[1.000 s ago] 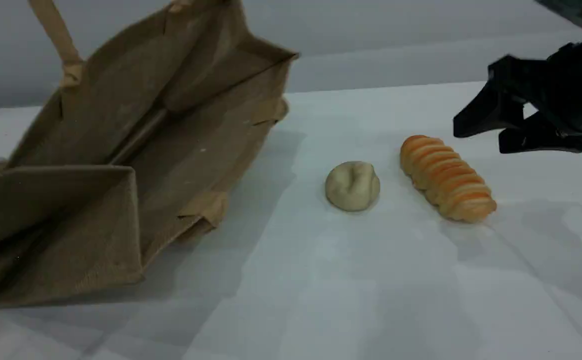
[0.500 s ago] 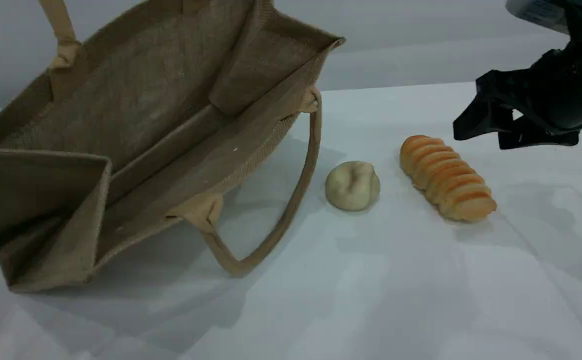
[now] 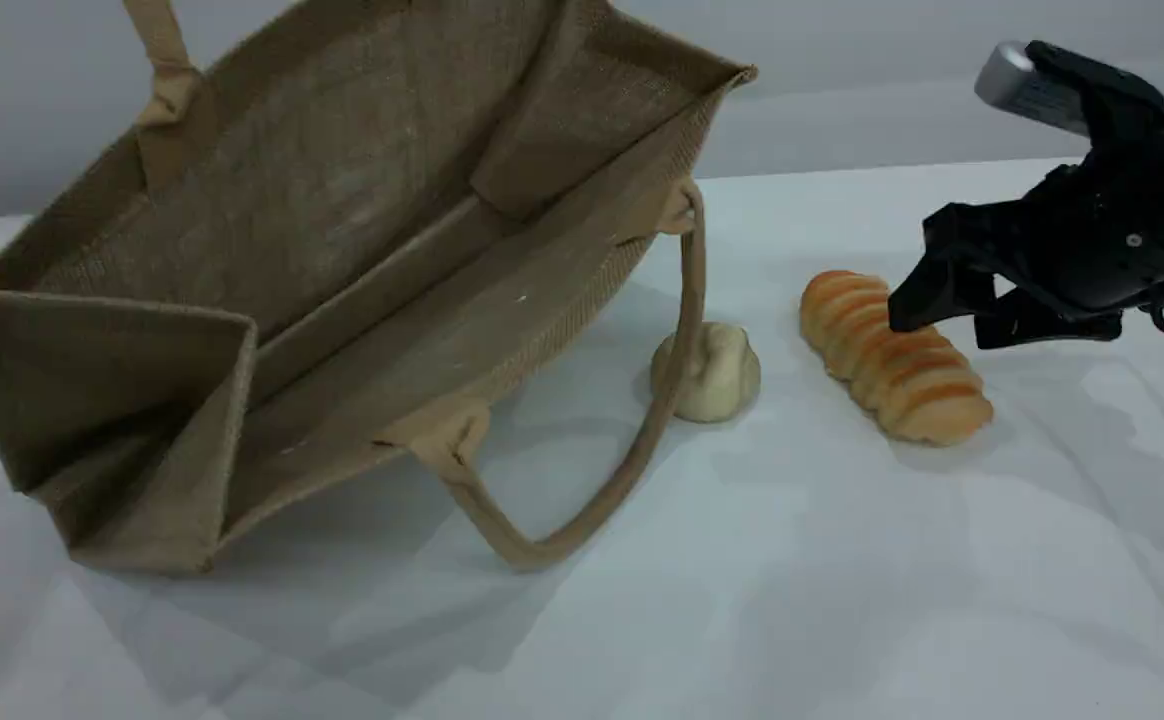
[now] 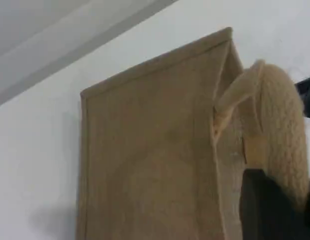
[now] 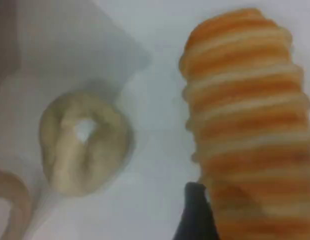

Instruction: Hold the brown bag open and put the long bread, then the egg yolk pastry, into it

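Observation:
The brown bag [image 3: 342, 260] stands tilted at the left with its mouth open toward the camera. Its upper handle [image 3: 164, 60] rises out of the top of the scene view. In the left wrist view that handle [image 4: 280, 120] is pinched in my left gripper [image 4: 272, 202], which is shut on it. The lower handle [image 3: 632, 460] droops onto the table, crossing in front of the egg yolk pastry [image 3: 717, 375]. The long bread [image 3: 892, 360] lies right of the pastry. My right gripper [image 3: 957, 320] hangs open just over the bread's far half. The right wrist view shows the bread [image 5: 245, 125] close beside one fingertip [image 5: 197, 215].
White table [image 3: 742, 600] with a grey wall behind. The pastry [image 5: 82, 140] sits a short gap left of the bread, and the bag's lower handle [image 5: 10, 205] curves near the pastry.
The bag has been lifted and swung right, its mouth opening wider. Its lower handle fell out in front of the pastry. My right gripper came down and left onto the long bread.

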`<act>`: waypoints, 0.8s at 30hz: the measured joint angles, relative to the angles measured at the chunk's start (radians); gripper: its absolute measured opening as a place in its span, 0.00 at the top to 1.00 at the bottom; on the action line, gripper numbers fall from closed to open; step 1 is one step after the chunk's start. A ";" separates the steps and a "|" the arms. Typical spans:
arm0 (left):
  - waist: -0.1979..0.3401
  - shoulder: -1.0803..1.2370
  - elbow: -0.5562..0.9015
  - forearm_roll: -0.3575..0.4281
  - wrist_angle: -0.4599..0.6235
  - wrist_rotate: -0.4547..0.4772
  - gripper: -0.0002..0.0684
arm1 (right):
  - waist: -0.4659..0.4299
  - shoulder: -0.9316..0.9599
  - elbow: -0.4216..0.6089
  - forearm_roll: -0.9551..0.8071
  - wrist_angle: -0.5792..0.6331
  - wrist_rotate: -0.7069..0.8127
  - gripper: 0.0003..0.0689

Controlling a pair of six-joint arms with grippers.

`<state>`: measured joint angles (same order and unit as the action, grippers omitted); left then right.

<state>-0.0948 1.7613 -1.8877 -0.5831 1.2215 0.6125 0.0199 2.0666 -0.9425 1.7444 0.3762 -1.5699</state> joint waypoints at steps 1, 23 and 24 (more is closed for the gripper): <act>-0.008 0.000 0.000 0.000 0.000 0.000 0.87 | 0.000 0.008 -0.007 0.000 -0.001 0.000 0.32; -0.058 0.000 0.000 0.007 -0.001 0.007 0.87 | 0.000 0.168 -0.057 0.009 0.072 -0.001 0.51; -0.058 0.000 0.000 0.007 -0.001 0.007 0.87 | 0.000 0.168 -0.056 0.009 0.073 -0.001 0.57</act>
<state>-0.1529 1.7613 -1.8877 -0.5762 1.2209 0.6196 0.0199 2.2348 -0.9982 1.7538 0.4495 -1.5708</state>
